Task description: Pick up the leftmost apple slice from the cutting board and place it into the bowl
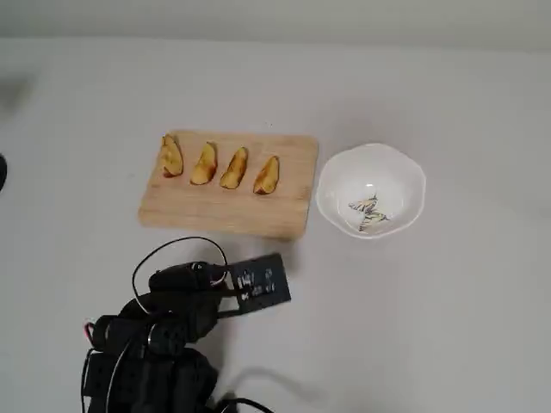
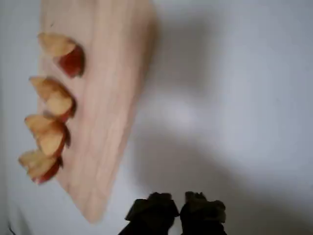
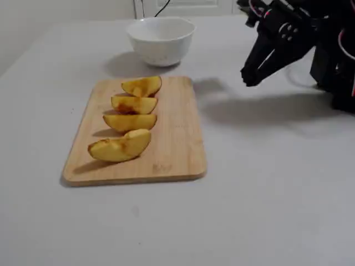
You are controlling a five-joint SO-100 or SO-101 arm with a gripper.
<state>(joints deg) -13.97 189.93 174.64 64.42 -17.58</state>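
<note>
Apple slice [image 1: 171, 157] sits at the upper left of the cutting board [image 1: 258, 211] in the overhead view, first in a row of four wedges, its long axis running up and down the frame, across the row. The pincer [image 3: 250, 77] hovers over the bare bench below the board's lower edge, well apart from the slice, which lies up and to the left of it. Its jaws look pressed together and hold nothing. The bowl [image 1: 331, 185] stands just right of the board, empty.
</note>
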